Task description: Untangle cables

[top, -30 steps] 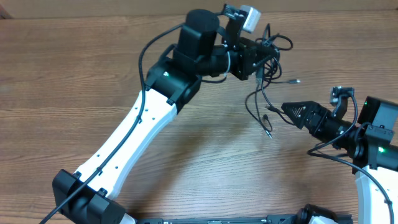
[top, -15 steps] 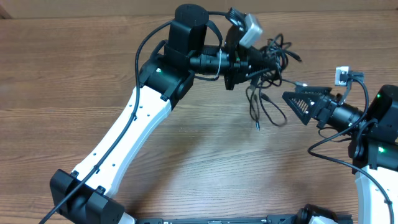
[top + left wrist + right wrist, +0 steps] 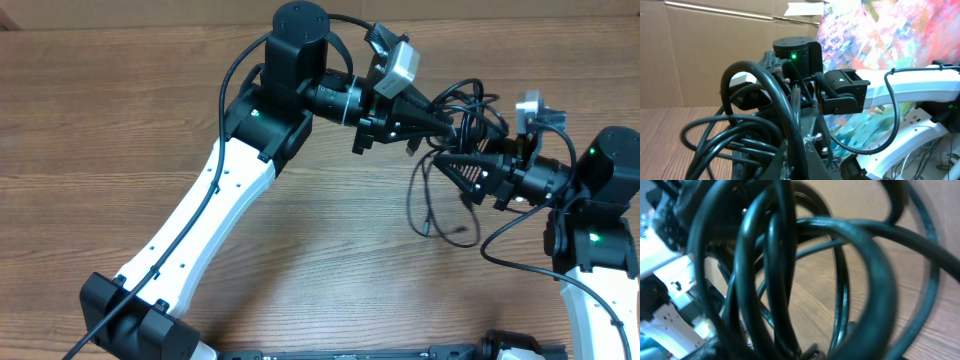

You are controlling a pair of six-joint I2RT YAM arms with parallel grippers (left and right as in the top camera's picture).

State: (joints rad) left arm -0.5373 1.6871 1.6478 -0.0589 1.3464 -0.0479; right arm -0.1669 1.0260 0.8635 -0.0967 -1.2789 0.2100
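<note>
The cables [image 3: 470, 108] form a tangled black clump over the right of the bench [image 3: 120, 130], with loose loops trailing toward the near side. The left tool [image 3: 443, 122] is clenched on the clump. The right tool [image 3: 455, 162] pokes in among the strands; I cannot tell whether it grips any
</note>
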